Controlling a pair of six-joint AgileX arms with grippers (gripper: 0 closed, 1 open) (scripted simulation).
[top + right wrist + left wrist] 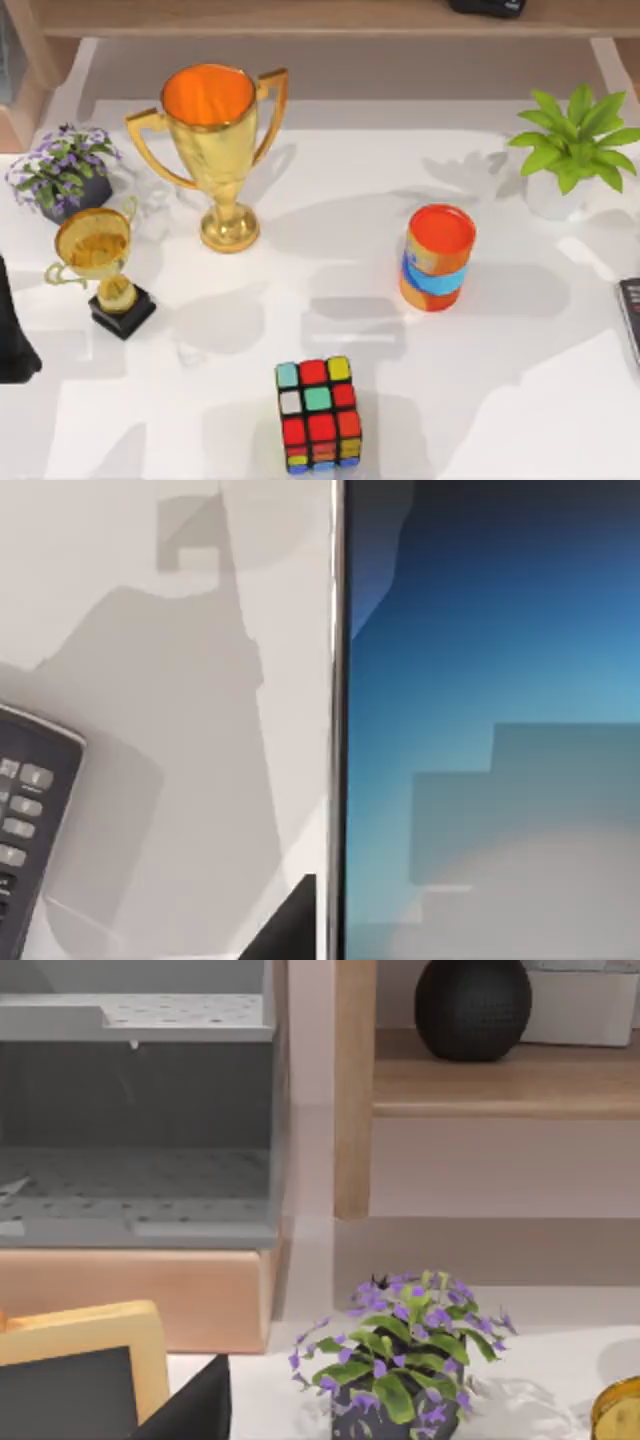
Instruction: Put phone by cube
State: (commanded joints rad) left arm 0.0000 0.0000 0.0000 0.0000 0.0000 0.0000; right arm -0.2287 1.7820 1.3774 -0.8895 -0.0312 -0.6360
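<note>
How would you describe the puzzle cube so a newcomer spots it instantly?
Start at the tall gold metal trophy toward the white table's back, then drop straight to the near edge. The black-framed cube with coloured 3x3 stickers stands there alone, boxy, unlike the round orange-and-blue cylinder.

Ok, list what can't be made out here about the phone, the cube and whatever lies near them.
Phone: right wrist view, cut off by the edges; its outline and how it lies are unknown.
Dark slab: top view, cut by the right edge; phone or remote, cannot tell.
Remote: right wrist view, half cut off.
Cube: top view, its far sides hidden by itself.
</note>
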